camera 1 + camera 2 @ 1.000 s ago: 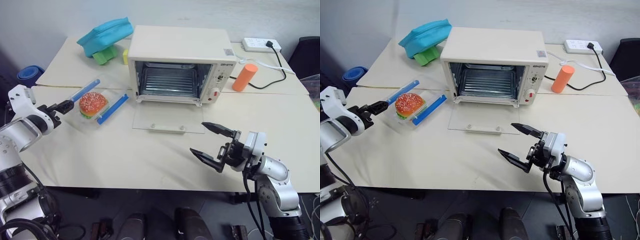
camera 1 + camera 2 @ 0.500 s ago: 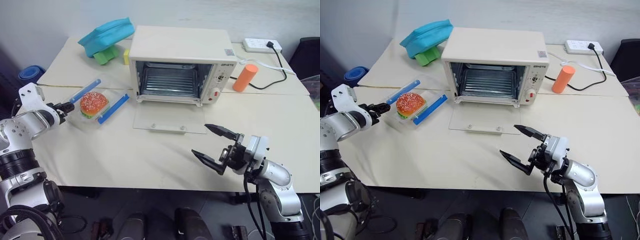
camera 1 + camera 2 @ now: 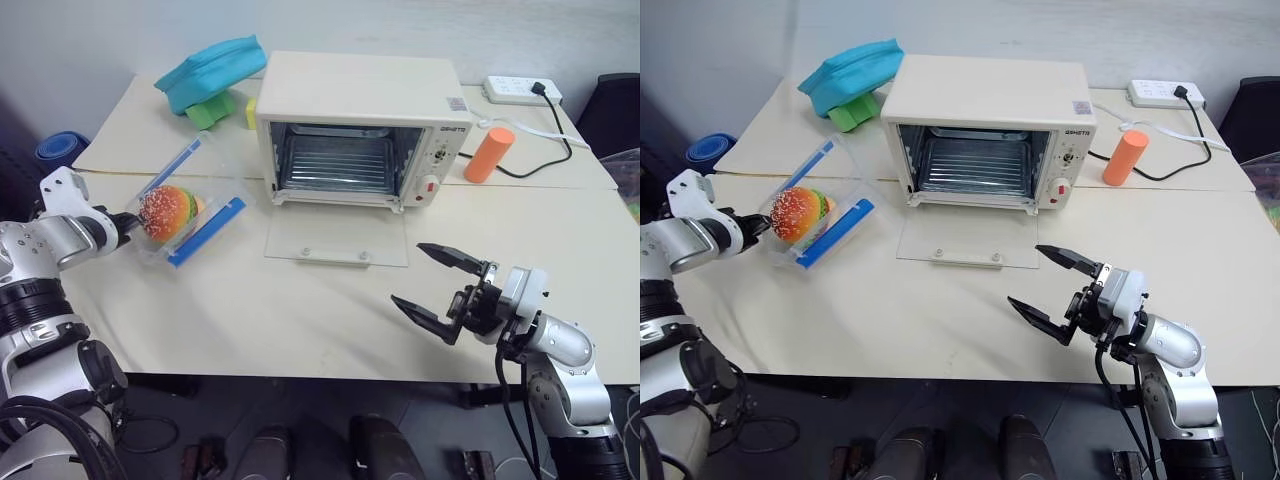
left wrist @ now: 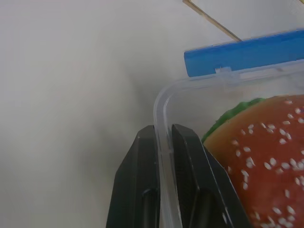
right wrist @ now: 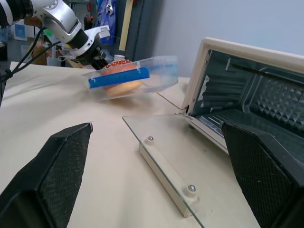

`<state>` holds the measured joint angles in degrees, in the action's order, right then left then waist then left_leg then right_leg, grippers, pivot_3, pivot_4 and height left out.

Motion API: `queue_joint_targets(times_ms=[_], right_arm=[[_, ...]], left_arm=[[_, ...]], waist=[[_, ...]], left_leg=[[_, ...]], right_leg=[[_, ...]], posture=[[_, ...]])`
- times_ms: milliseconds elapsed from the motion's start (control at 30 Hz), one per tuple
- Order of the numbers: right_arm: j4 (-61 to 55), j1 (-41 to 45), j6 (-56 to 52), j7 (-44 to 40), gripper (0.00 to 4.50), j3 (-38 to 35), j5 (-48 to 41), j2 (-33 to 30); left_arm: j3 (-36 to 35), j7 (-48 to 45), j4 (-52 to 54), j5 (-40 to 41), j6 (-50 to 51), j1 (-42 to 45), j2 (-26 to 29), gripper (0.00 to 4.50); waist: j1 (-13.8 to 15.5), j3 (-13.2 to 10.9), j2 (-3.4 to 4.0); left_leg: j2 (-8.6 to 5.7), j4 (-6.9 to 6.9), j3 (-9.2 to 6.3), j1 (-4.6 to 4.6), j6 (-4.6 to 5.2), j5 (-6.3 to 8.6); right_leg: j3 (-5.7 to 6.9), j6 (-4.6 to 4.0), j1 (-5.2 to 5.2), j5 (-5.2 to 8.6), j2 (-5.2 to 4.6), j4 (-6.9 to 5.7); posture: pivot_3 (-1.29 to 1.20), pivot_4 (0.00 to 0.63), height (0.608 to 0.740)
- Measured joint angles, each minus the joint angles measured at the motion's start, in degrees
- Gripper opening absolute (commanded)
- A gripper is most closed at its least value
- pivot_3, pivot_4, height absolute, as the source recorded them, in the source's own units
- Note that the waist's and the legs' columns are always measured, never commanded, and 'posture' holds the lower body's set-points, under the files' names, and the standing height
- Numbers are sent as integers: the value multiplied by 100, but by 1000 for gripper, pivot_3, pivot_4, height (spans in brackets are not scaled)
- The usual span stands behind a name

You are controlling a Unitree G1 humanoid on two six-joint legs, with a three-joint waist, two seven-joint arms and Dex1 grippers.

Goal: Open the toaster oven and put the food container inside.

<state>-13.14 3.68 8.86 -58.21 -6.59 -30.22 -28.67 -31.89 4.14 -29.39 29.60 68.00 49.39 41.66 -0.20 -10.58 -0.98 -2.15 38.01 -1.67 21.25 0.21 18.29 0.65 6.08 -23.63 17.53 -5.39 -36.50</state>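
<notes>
Here the left claw (image 3: 122, 226) pinches only the tilted container's (image 3: 178, 213) thin rim, so it may slip; the right claw (image 3: 444, 296) gapes empty.

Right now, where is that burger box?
The food container is tilted up off the table at the robot's left, pinched at its rim by the left fingers, left of the open toaster oven.

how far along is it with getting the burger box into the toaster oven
Done: the toaster oven stands open, its glass door lying flat on the table. In hand: the left pincer is shut on the rim of the food container, tilting it up off the table. Left: carrying it into the oven. The right pincer waits open.
</notes>
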Motion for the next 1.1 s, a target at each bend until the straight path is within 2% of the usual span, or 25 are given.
queue_joint_targets(times_ms=[100,267,400,500,667,867,1100], right_arm=[[0,2,7,-4,4500,-17,0,0],[5,-79,15,-21,4500,-125,-10,-37],[11,-170,16,-18,4500,-291,-11,-106],[13,-279,30,-25,4500,-349,-12,-143],[-4,-439,69,-23,4500,-453,-12,-215],[-180,-964,120,140,4500,-586,-7,-213],[-286,-1702,228,351,4500,-1040,-7,-211]], left_arm=[[149,-236,-101,-97,12,54,216,129],[991,-1241,149,-156,277,308,871,129],[1655,-1903,657,-97,634,760,930,129],[2100,-2234,1345,-1,946,922,652,129],[2420,-2093,1983,51,1632,1144,-247,129],[2339,-1526,1947,-281,1867,1538,-1379,129],[2666,-1379,1380,-749,1416,1589,-1698,129]], waist=[[15,-1,-2],[28,-8,-17],[96,-9,-18],[105,-9,-18],[110,-9,-18],[98,-9,-19],[106,-10,-19]], left_leg=[[0,1,-2,4,0,0],[-5,1,-9,8,2,1],[-10,4,-13,10,6,1],[-8,4,-12,10,6,1],[-6,6,-10,11,7,0],[-5,5,-5,11,2,-3],[-6,8,6,2,0,-5]], right_leg=[[0,0,0,0,-1,1],[-9,0,3,0,-6,0],[-8,0,7,0,-10,4],[-9,0,7,0,-8,1],[-11,0,5,0,-3,-2],[-11,1,2,0,1,-3],[-9,2,3,0,2,6]], posture=[[0,150,740],[0,150,740],[0,150,740],[0,150,740],[0,150,740],[0,150,740],[0,150,740]])
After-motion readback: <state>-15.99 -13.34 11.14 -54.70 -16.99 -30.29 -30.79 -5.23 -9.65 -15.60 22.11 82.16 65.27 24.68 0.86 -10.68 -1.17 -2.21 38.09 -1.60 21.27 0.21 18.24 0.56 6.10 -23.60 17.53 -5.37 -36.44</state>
